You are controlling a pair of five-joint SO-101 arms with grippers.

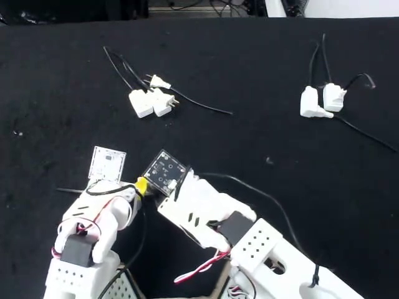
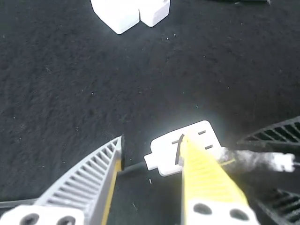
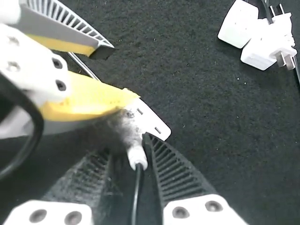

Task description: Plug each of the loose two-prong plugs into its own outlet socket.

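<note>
Print: the white square plate (image 1: 107,163) at the left arm's tip carries tiny marks, too small to read; the black square plate (image 1: 165,171) at the right arm's tip shows pale dots only. The counter (image 1: 262,143) is covered in matte black cloth with a fine nap. The arms sit at 6 to 7 o'clock with their tips meeting. The left end effector (image 2: 151,143) stands wide: its ribbed grey finger (image 2: 93,178) is clear of the outlet socket (image 2: 164,154), and its yellow finger (image 2: 206,183) lies across the socket's top. The socket is flat, white, round-cornered plastic with slots showing. The right end effector (image 3: 129,145) is narrow, with dark ribbed fingers clamped on a white two-prong plug (image 3: 136,157). The plug's nose is against the socket's edge; how far the prongs are in, I cannot tell, as that spot is blurred. Its black cord (image 3: 136,192) trails back between the fingers. At 11 o'clock are two blocky white adapters (image 1: 149,103) touching side by side, and a small loose plug (image 1: 159,81) just beside them with its prongs bare, thin black leads fanning away. At 2 o'clock a second white pair (image 1: 321,99) stands well apart, its lead running toward 4 o'clock. Broad bare cloth lies between the clusters and the arms.
</note>
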